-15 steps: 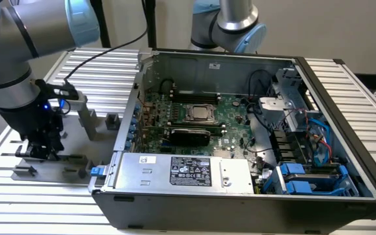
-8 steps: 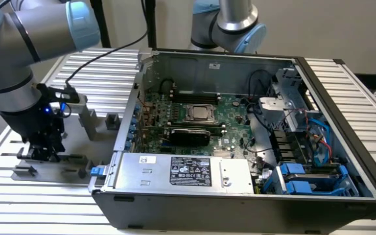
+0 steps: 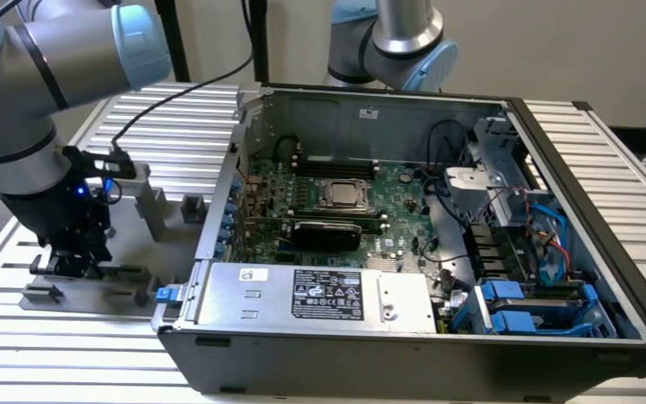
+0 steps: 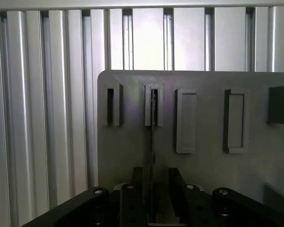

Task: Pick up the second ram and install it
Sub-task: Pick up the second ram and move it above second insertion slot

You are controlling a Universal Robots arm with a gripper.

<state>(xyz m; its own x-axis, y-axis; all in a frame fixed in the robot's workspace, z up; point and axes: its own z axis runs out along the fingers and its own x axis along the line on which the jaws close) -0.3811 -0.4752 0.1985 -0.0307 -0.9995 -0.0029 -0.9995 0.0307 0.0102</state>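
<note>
Gripper [image 4: 154, 174], jaws apart, straddles your memory stick [image 4: 153, 124] at nine o'clock of the case [image 3: 335, 358]: pickup step, I'd say, so squeeze squarely.

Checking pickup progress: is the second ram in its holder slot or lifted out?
In the slot: the second ram stands on edge, one end inside a holder on the gray fixture plate, gripper straddling it.
</note>
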